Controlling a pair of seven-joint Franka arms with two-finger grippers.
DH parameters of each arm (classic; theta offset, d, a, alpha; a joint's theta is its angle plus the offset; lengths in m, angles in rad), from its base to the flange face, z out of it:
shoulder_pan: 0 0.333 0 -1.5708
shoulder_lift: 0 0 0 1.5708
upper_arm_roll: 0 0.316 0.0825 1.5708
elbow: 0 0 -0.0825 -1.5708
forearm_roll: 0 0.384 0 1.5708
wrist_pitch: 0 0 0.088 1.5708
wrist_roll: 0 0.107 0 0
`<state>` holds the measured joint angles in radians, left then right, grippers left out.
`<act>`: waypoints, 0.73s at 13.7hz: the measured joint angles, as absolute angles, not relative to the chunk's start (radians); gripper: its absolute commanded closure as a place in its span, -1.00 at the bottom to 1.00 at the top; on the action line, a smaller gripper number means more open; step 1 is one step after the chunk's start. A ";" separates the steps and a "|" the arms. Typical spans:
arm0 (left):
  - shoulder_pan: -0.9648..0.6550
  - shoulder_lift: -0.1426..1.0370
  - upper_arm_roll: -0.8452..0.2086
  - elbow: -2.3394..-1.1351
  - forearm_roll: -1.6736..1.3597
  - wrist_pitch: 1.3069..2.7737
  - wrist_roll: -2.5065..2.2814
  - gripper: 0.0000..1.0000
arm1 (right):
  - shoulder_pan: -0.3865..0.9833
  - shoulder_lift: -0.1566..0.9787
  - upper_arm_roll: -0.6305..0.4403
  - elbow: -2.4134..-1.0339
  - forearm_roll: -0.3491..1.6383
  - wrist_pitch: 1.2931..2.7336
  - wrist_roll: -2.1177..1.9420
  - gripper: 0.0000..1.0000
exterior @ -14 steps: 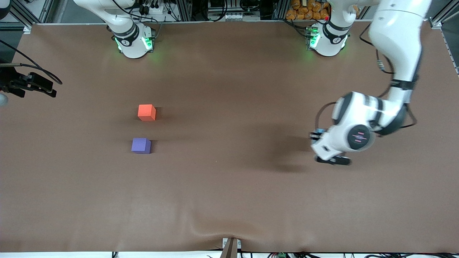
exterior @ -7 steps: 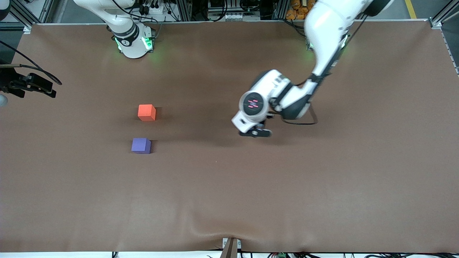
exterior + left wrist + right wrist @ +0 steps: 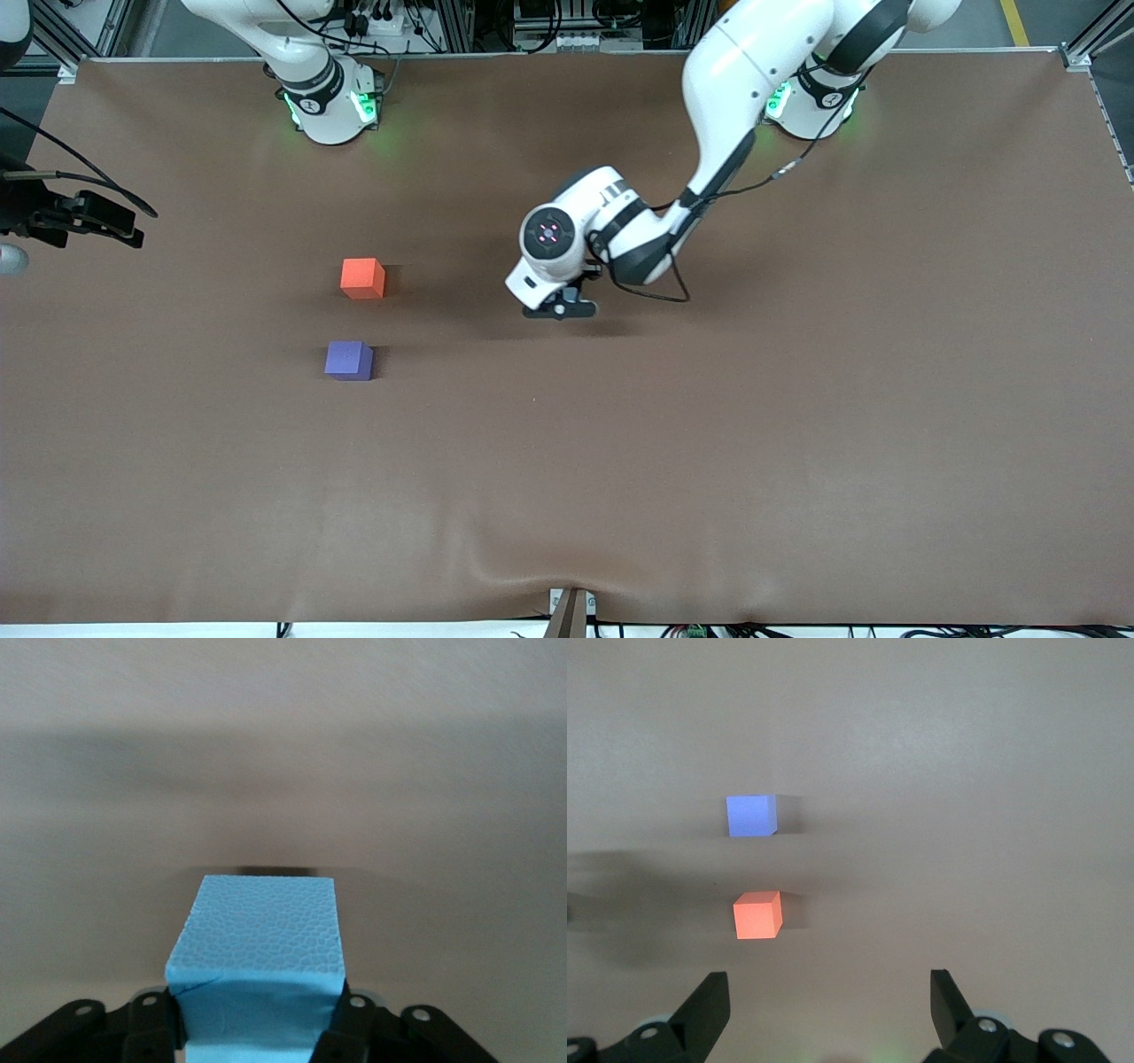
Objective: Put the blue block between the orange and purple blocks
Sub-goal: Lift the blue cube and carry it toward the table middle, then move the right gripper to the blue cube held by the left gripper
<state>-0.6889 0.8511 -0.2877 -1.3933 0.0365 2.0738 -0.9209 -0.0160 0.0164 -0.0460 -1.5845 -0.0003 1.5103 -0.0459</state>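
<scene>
Brown matting covers the whole table, and it is bare around the work area. Your blue block sits clamped between the fingers of the left gripper, held up over the middle of the table, well apart from its target. The orange block and the purple block stand toward the right arm's end of the table, the purple one nearer the front camera, with a gap between them that looks only a little wider than one cube.

Risks, as judged from this position:
- That gap is tight. If you descend off-centre, the held cube or a finger is likely to strike one neighbour and shove it out of line.
- The fingers need room to spread on release. Should they open along the line joining the two blocks, they could push both.
- A small crack shows at one front corner of the blue foam; a harder squeeze may deform it.

The right gripper waits at the table's edge by the right arm's end with its fingers spread wide and nothing in them
</scene>
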 measured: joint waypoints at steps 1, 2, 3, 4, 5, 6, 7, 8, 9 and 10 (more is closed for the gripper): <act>-0.714 0.859 -0.273 -1.390 0.036 2.091 -0.934 -1.00 | -0.016 0.017 -0.046 -1.585 0.000 1.510 -0.046 -1.00; -0.729 0.861 -0.261 -1.384 0.036 2.097 -0.941 -1.00 | -0.016 0.018 -0.046 -1.585 0.000 1.510 -0.046 -1.00; -0.730 0.857 -0.256 -1.371 0.036 2.098 -0.942 -1.00 | -0.016 0.018 -0.046 -1.585 0.000 1.510 -0.046 -1.00; -0.725 0.843 -0.252 -1.356 0.036 2.089 -0.942 -1.00 | -0.016 0.019 -0.046 -1.585 0.000 1.509 -0.046 -1.00; -0.714 0.816 -0.248 -1.343 0.036 2.057 -0.942 -1.00 | -0.016 0.022 -0.045 -1.586 0.000 1.509 -0.046 -1.00; -0.701 0.776 -0.244 -1.332 0.036 2.007 -0.942 -1.00 | -0.016 0.026 -0.044 -1.586 0.000 1.509 -0.046 -1.00; -0.687 0.724 -0.239 -1.326 0.037 1.959 -0.941 -1.00 | -0.015 0.031 -0.040 -1.586 0.008 1.509 -0.046 -1.00; -0.672 0.666 -0.230 -1.321 0.037 1.915 -0.941 -1.00 | -0.012 0.035 -0.035 -1.587 0.028 1.509 -0.046 -1.00; -0.647 0.607 -0.222 -1.320 0.037 1.878 -0.940 -1.00 | -0.004 0.040 -0.031 -1.588 0.056 1.509 -0.046 -1.00; -0.613 0.552 -0.217 -1.320 0.038 1.840 -0.929 -1.00 | 0.009 0.044 -0.027 -1.589 0.080 1.509 -0.044 -1.00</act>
